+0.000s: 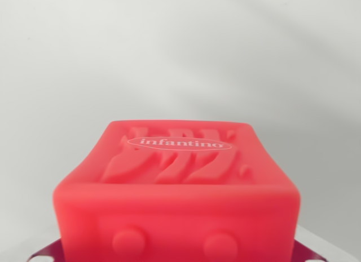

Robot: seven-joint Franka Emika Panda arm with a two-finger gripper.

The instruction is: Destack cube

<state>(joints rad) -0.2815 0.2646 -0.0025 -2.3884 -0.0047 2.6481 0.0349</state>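
From my remote seat I have only the wrist view, and a red cube (180, 200) fills most of its lower half, very close to the lens. It is a soft-looking, matte coral-red block with rounded edges and corners. The face turned up toward the camera carries raised wavy relief, like stripes or flames, and across the far part of that relief sits a pale oval label (179, 143) reading "infantino" in white letters. The face nearest me, below the label, shows two round raised bumps side by side near the bottom edge of the frame, blurred by closeness. At either side of the cube's lower corners, thin dark purplish-red slivers (45, 254) poke out, with what look like small holes on the wrist view's left; I cannot tell what they belong to. Behind and around the cube is a plain pale grey surface (180, 53) with soft shadows. I can't make out the fingers for certain, so I cannot tell whether the jaws are released or clenched, nor whether anything lies beneath the cube.
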